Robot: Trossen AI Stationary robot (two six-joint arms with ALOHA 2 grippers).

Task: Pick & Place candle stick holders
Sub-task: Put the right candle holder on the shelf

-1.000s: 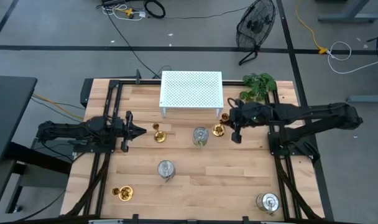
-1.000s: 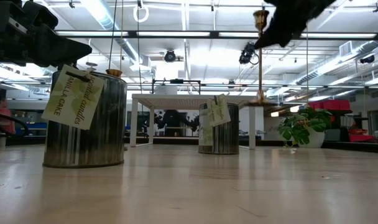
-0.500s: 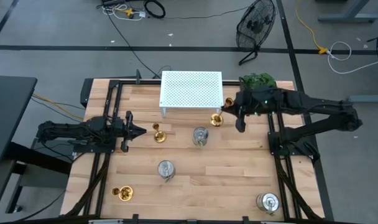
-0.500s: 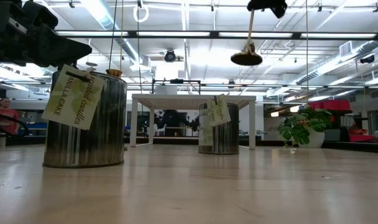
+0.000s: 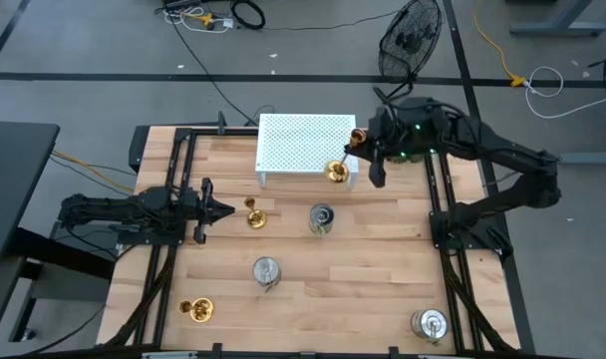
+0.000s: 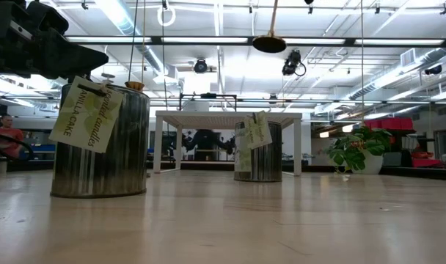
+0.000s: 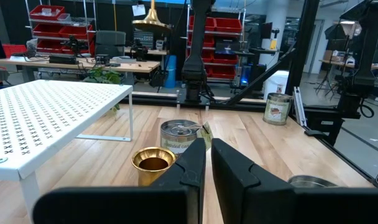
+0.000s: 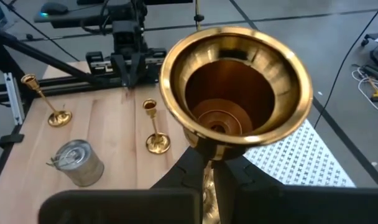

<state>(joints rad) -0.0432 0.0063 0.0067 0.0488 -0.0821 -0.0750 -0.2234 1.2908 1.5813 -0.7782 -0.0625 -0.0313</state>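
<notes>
One gold holder [image 5: 339, 170] hangs above white rack [image 5: 305, 143].

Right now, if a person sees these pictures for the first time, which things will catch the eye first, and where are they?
First, the gold candle stick holder held in the air by the right gripper, at the right edge of the white perforated rack. Next, the silver tin with a paper tag looming large in the low view. The left gripper waits shut at the table's left, beside another gold holder.
</notes>
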